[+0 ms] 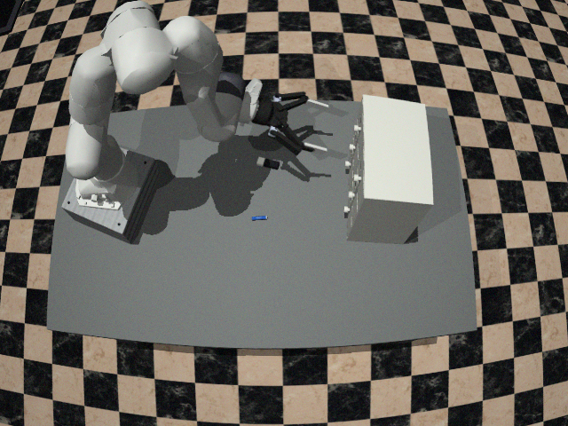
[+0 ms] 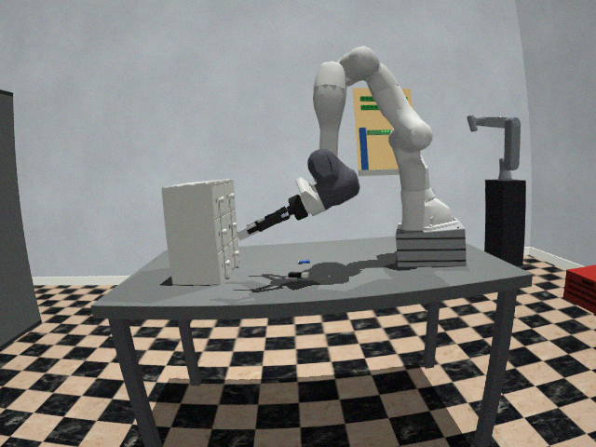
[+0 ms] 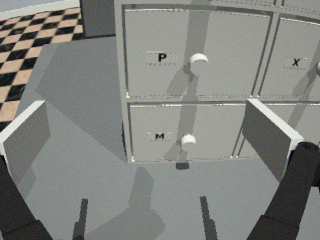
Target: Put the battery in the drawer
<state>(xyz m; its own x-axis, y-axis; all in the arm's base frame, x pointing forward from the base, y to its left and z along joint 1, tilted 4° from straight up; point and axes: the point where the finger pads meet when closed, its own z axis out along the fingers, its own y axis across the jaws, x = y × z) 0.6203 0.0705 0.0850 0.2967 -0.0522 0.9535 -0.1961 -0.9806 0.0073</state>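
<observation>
The small white chest [image 1: 397, 151] [image 2: 190, 231] stands at the table's right side, its knobbed drawer fronts facing the arm, all flush. In the wrist view its front [image 3: 220, 40] shows drawers marked P [image 3: 162, 58], M [image 3: 160, 136] and X [image 3: 295, 62]; I see no B there. A small blue cylinder, which looks like the AAA battery [image 1: 259, 217] [image 2: 303, 262], lies on the table mid-way between the arm's base and the chest. My gripper [image 1: 327, 127] [image 2: 240, 234] [image 3: 146, 117] is open and empty. It points at the chest's front a short way off, above the table.
A larger dark cylinder with a pale end [image 1: 268, 162] [image 2: 298, 274] lies on the table under the wrist. The arm's base block [image 1: 114, 201] [image 2: 430, 245] stands at the table's left side. Off the table are a black pedestal [image 2: 504, 216] and a red crate [image 2: 582, 289].
</observation>
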